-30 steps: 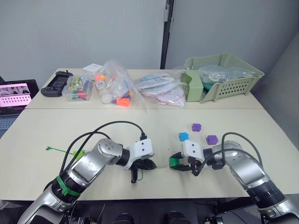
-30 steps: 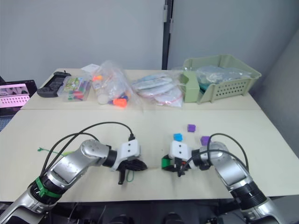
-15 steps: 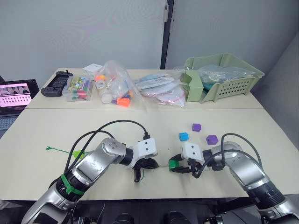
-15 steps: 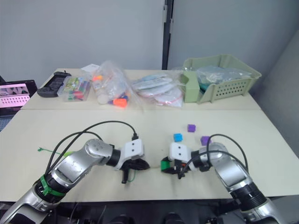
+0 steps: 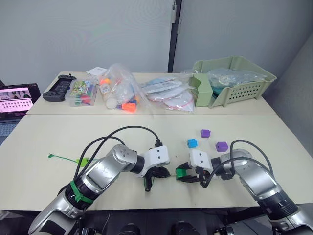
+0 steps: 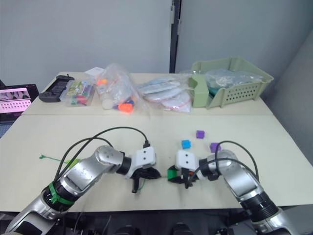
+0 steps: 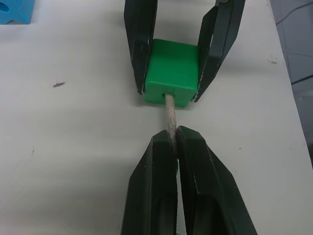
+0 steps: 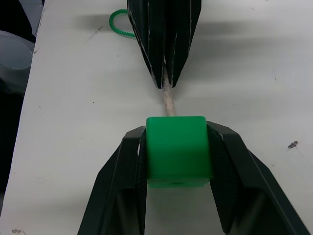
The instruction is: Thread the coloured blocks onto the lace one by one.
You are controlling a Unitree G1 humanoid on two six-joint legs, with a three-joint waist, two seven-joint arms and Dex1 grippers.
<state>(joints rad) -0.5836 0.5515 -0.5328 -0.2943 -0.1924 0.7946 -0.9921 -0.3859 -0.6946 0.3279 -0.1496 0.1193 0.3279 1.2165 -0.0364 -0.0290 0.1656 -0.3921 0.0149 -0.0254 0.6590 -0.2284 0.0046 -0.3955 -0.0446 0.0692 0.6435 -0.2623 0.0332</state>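
My right gripper [image 5: 183,173] is shut on a green cube [image 7: 172,73], held just above the table near its front edge. My left gripper [image 7: 175,134] is shut on the lace's pale stiff tip [image 7: 169,115] and faces the cube. The tip meets the hole in the cube's near face [image 8: 178,149]. The green lace [image 5: 63,157] trails off to the left across the table, through a lime green block [image 5: 82,161]. A blue cube [image 5: 192,143] and two purple cubes [image 5: 205,132] [image 5: 221,146] lie loose behind the right gripper.
Clear bags of toys [image 5: 120,90] and packets [image 5: 166,95] line the back of the table, with a green basket [image 5: 234,78] at the back right. A black controller [image 5: 58,88] and a clear box [image 5: 82,94] sit at the back left. Black cables [image 5: 122,132] loop over both arms.
My left gripper has moved right with the lace tip, closing the gap to the green cube. The right gripper has barely shifted.
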